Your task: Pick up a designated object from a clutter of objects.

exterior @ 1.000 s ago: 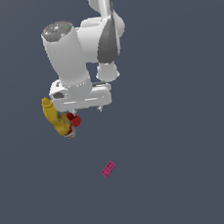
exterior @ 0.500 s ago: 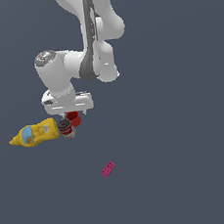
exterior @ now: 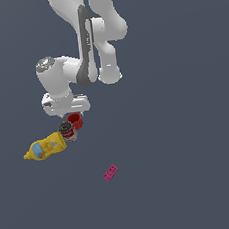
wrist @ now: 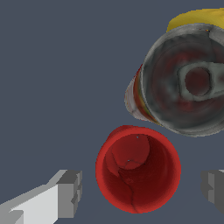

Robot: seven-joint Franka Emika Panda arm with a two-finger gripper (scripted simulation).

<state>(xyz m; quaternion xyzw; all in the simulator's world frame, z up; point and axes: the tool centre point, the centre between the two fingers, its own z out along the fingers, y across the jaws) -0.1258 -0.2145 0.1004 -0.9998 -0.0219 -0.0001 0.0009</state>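
The gripper (wrist: 141,189) is spread wide, its two grey fingers (wrist: 70,193) standing on opposite sides of the red cup (wrist: 138,168) with clear floor showing between each pad and the cup's wall, so nothing is gripped and nothing is touched. The wrist view looks straight down into the cup: it stands upright, mouth up, its dark red inside and round rim fully in sight, sitting between the fingers (a little nearer one pad than the other, though neither meets it). Just beside the cup, and seemingly brushing its rim, is the can (wrist: 186,85) with its dark grey lid and pull tab, a band of red label showing on its side. Behind the can a sliver of the yellow bottle (wrist: 197,18) peeks out. In the exterior view the white arm's hand hangs directly above the cup (exterior: 75,121), with the can (exterior: 67,131) close against it toward the exterior view's left, and the mustard bottle (exterior: 46,147) lying on its side beyond the can, its blue label facing out. The flat pink brick (exterior: 110,173) lies alone on the grey floor (exterior: 193,168), well apart from the other three.
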